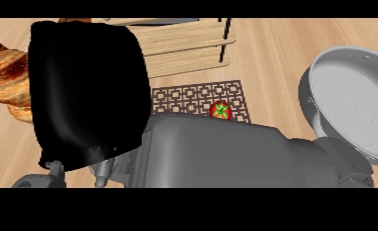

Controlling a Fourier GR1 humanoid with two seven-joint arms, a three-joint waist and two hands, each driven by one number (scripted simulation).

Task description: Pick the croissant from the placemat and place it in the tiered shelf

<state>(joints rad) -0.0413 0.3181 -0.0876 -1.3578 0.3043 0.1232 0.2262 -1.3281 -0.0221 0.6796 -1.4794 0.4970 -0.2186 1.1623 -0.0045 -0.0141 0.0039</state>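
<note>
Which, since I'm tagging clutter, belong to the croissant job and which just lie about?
Job: croissant, placemat, tiered shelf, black hand.
Lying about: red fruit with green top, grey pan.

Bright, even light across the pale wooden surface (273,45). Soft shading round the rim of the pan (316,77) and along the grey forearm (221,150). Near-featureless black on the hand (85,95), save a faint sheen.

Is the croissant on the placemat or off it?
Off: the croissant is at the view's left edge beside the hand, apart from the placemat. Grip: cannot tell.
</note>
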